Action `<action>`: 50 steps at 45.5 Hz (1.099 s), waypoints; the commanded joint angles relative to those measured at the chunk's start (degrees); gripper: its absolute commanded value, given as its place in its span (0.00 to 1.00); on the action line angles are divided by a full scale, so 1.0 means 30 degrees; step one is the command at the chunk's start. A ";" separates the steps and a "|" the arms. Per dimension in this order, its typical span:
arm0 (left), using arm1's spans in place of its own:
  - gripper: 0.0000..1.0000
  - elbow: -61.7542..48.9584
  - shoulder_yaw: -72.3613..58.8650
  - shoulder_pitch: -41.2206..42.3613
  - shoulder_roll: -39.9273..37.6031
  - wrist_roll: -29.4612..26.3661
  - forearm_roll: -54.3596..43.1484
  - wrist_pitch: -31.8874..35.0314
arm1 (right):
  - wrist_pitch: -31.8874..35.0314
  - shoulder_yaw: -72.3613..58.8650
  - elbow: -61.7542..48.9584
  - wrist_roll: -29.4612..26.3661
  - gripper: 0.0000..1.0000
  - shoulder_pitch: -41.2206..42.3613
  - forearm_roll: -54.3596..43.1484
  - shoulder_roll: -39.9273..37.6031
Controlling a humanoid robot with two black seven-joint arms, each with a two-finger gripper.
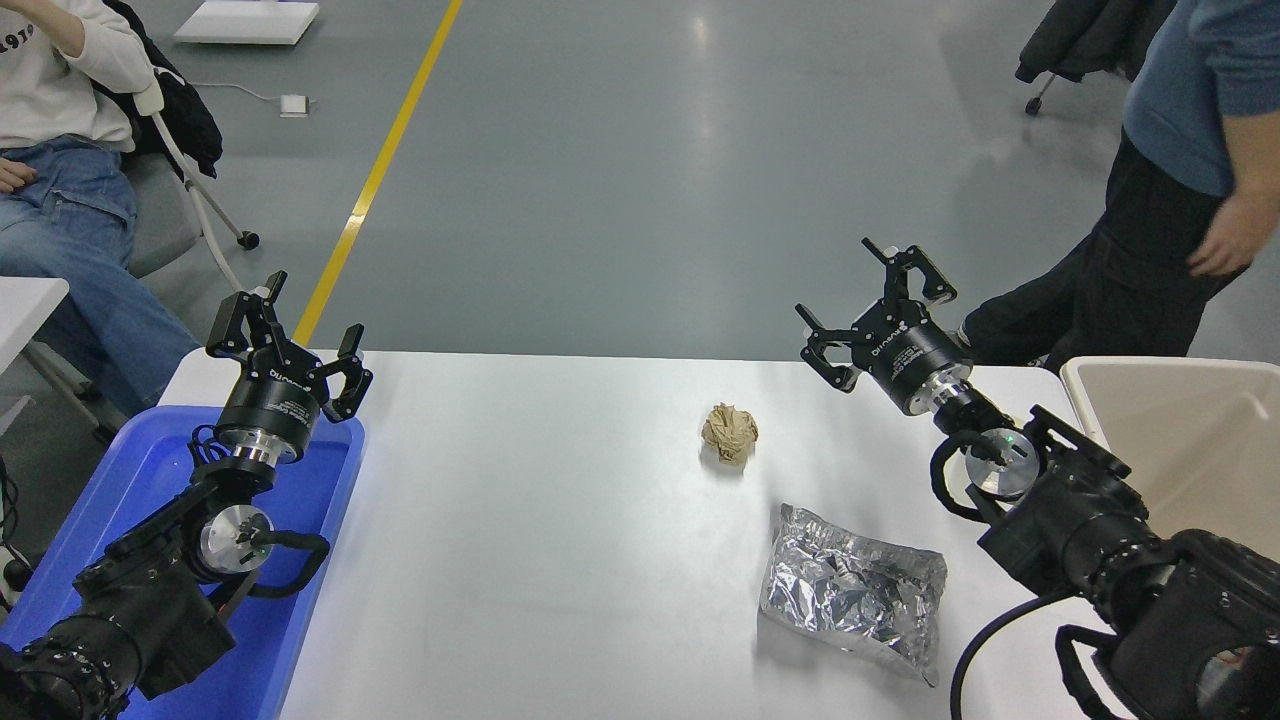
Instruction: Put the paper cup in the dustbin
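Observation:
No paper cup shows on the table or in either gripper. The beige dustbin [1180, 440] stands at the table's right edge, partly cut off by the picture and by my right arm; what lies in it is hidden. My right gripper [872, 310] is open and empty, raised near the table's far edge, left of the dustbin. My left gripper [290, 335] is open and empty, parked over the blue tray at the lower left.
A crumpled brown paper ball [729, 432] lies mid-table. A crinkled silver foil bag [850, 590] lies nearer me, right of centre. The blue tray [320, 500] sits at the left. One person stands at the far right [1180, 200], another sits at the far left [60, 150].

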 commanded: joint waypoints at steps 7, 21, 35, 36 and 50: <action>1.00 0.0000 0.0000 0.0000 0.0057 -0.0027 0.0000 -0.0001 | 0.0034 -0.0208 0.0039 0.0001 1.00 0.0063 0.0003 0.0000; 1.00 0.0000 0.0000 0.0000 0.0058 -0.0027 0.0000 -0.0001 | 0.0064 -0.0413 0.0126 0.0001 1.00 0.0180 -0.0319 0.0000; 1.00 0.0000 0.0000 0.0000 0.0058 -0.0027 0.0000 0.0028 | 0.1001 -0.2521 0.0185 -0.0028 1.00 0.0151 -0.0319 -0.0319; 1.00 0.0000 0.0000 0.0000 0.0058 -0.0027 0.0000 0.0028 | 0.1089 -0.2668 0.0185 -0.0028 1.00 0.0151 -0.0319 -0.0583; 1.00 0.0000 0.0000 0.0000 0.0058 -0.0027 0.0000 -0.0001 | 0.2408 -0.6973 0.0185 -0.0146 1.00 0.0180 -0.0377 -0.6940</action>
